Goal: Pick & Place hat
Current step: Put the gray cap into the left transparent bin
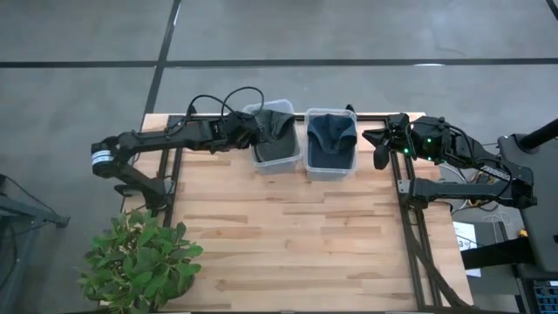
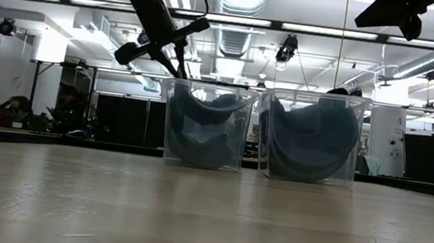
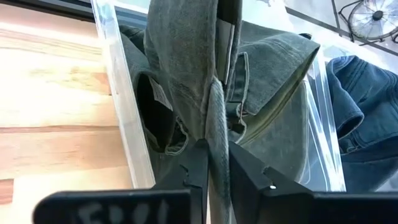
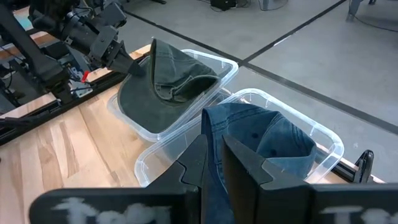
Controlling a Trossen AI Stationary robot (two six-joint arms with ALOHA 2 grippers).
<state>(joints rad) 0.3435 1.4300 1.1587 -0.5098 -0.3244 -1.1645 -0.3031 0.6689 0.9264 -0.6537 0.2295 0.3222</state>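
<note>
An olive-green hat (image 4: pixel 177 74) sits in the left of two clear bins (image 1: pixel 260 162) at the table's far edge. Its lower part is down in the bin and its crown is raised above the rim. My left gripper (image 3: pixel 216 149) reaches over that bin's left rim, shut on the hat; in the right wrist view it shows as my left gripper (image 4: pixel 135 67). A blue denim hat (image 1: pixel 331 135) fills the right bin (image 1: pixel 330 173). My right gripper (image 1: pixel 377 150) waits to the right of the bins, shut and with nothing in it. My left gripper pinches a narrow fold of the olive hat's cloth (image 3: pixel 216 124) between its two fingers (image 3: pixel 198 165), at the hat's raised left edge (image 4: pixel 151 55). The fingers slant down from the table's left side. The hat droops from the hold, its lower part in the bin.
A potted plant (image 1: pixel 139 262) stands at the near left corner. Black cables (image 1: pixel 231 98) loop behind the left arm. Dark frame rails (image 1: pixel 418 244) run along the table's right side. Bare wood (image 1: pixel 288 235) stretches from the bins to the near edge.
</note>
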